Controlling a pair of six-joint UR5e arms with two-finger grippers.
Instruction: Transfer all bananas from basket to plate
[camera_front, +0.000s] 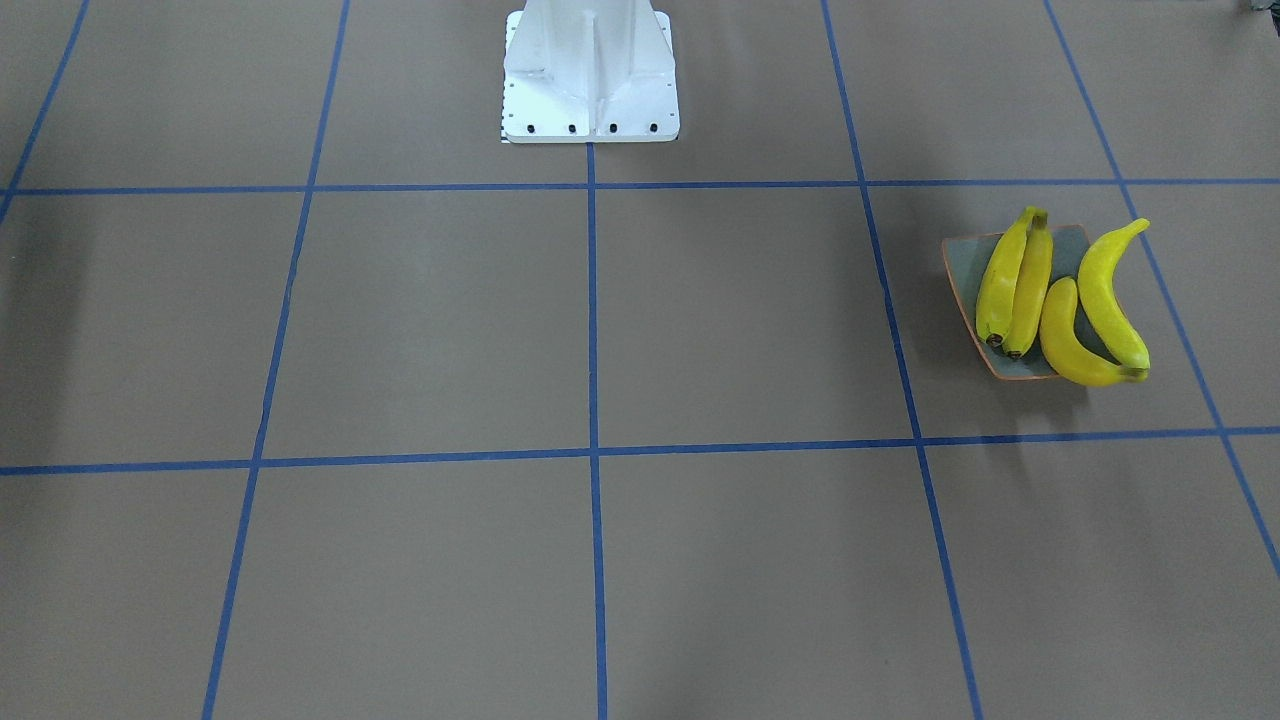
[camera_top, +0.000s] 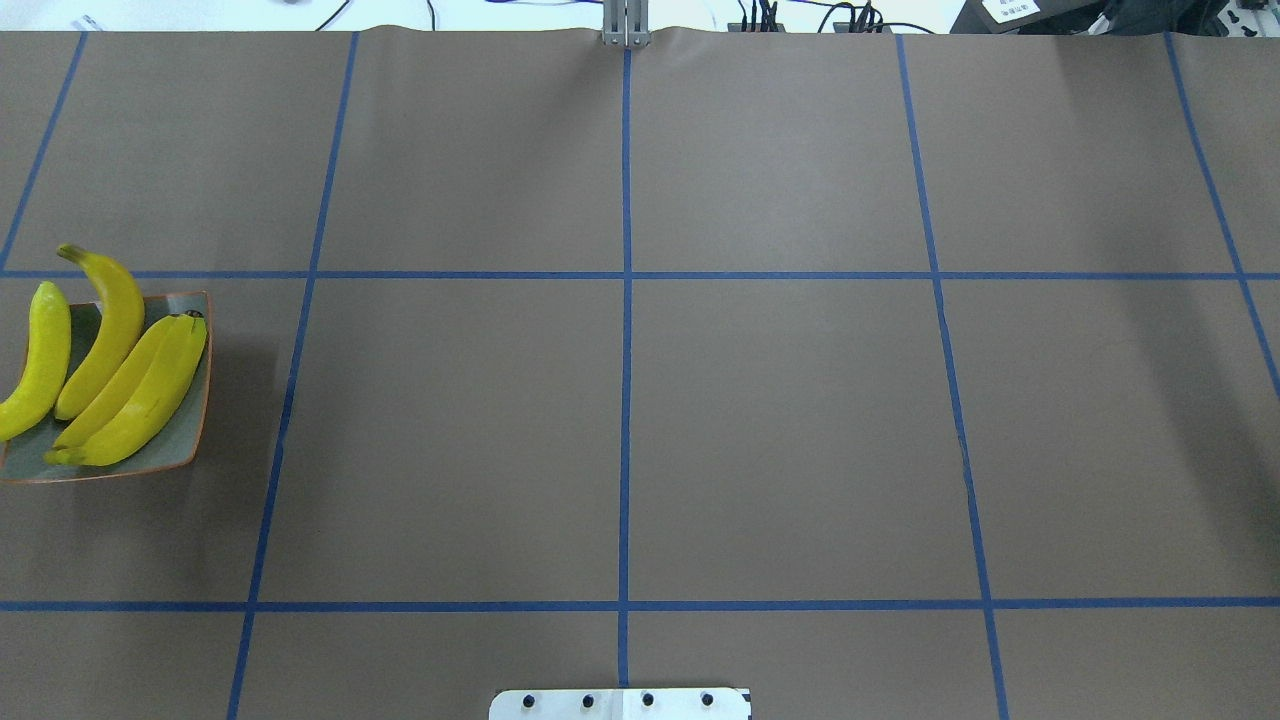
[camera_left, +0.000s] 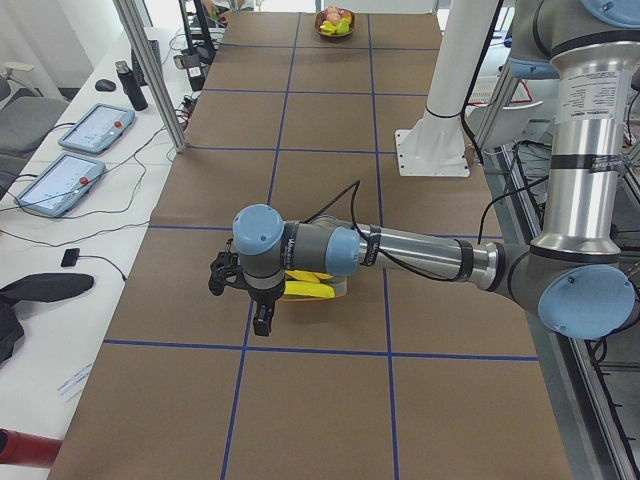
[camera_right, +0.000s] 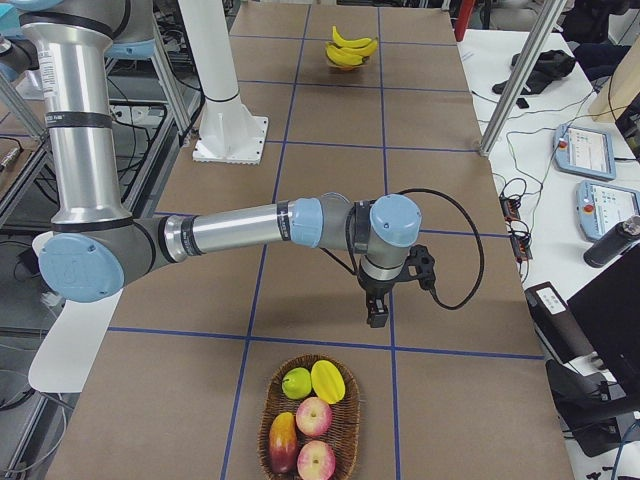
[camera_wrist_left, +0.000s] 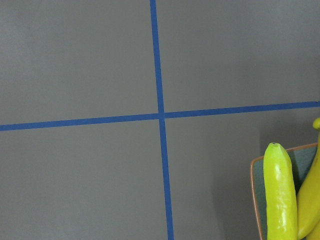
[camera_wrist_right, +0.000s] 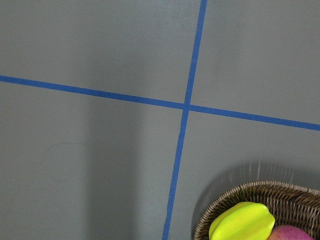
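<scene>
Several yellow bananas (camera_front: 1060, 300) lie side by side on the grey-green plate (camera_front: 962, 262) with the orange rim; one banana overhangs the plate's edge. In the overhead view the bananas (camera_top: 110, 370) and plate (camera_top: 170, 455) sit at the far left. The left wrist view catches the plate's corner (camera_wrist_left: 255, 200) and a banana (camera_wrist_left: 280, 195). My left gripper (camera_left: 262, 322) hangs just beside the plate, pointing down; whether it is open or shut I cannot tell. My right gripper (camera_right: 377, 315) hangs a little beyond the wicker basket (camera_right: 268, 400); its state I cannot tell. No bananas show in the basket.
The basket holds a green apple (camera_right: 296, 382), a yellow star fruit (camera_right: 328, 380) and reddish fruit. Its rim (camera_wrist_right: 235, 192) shows in the right wrist view. The white robot base (camera_front: 590, 80) stands midway along the table's edge. Tablets and cables lie on side desks.
</scene>
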